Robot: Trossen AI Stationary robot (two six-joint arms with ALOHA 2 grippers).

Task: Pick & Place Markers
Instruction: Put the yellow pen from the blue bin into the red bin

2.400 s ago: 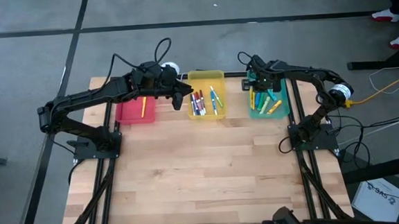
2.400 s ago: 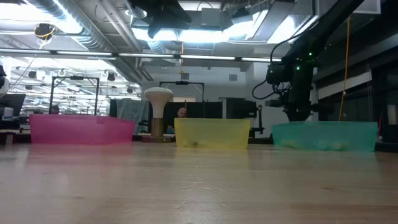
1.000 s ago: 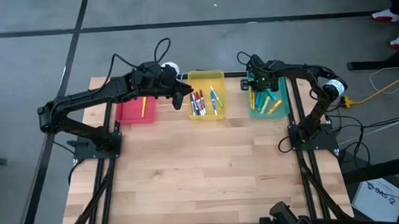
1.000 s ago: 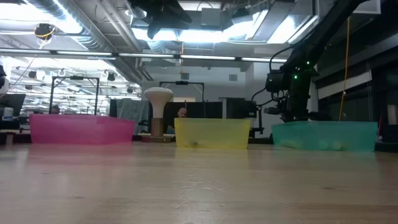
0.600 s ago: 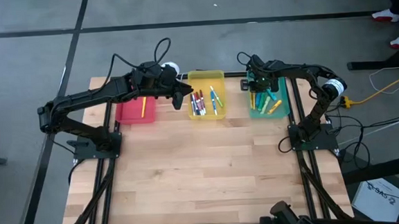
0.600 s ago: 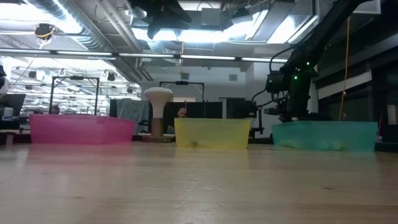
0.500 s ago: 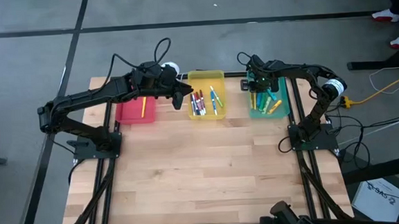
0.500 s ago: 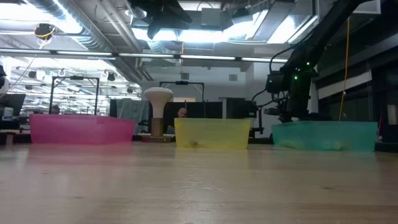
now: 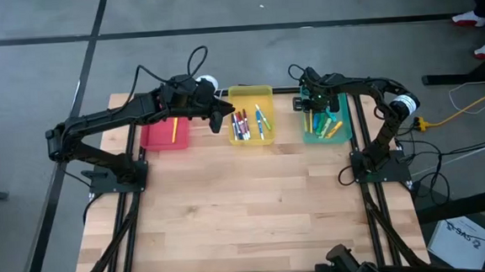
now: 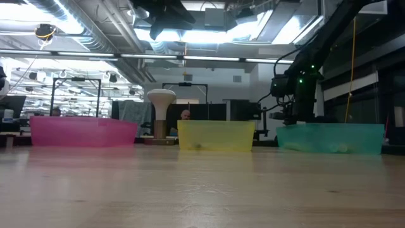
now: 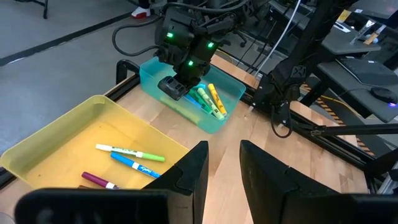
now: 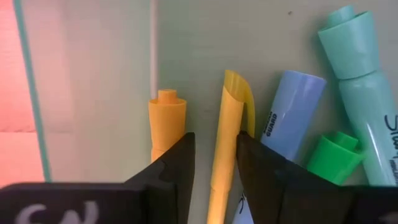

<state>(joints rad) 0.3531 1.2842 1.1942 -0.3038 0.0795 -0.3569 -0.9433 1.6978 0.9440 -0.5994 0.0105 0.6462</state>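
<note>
R gripper (image 12: 212,163) | fingers parted astride yellow marker (image 12: 227,130) in teal tray (image 9: 308,135), upper right | L gripper (image 11: 223,163) fingers slightly apart, empty, waiting above yellow tray (image 11: 37,147)

The markers lie in 3 groups. By the right pincer (image 12: 214,168): a yellow marker (image 12: 227,137) between its tips, an orange one (image 12: 166,121) just beside, blue (image 12: 291,118) and green (image 12: 357,118) near. Several (image 9: 248,123) lie ahead of the left pincer (image 11: 224,163), and 1 yellow (image 9: 175,129) lies under that arm.
</note>
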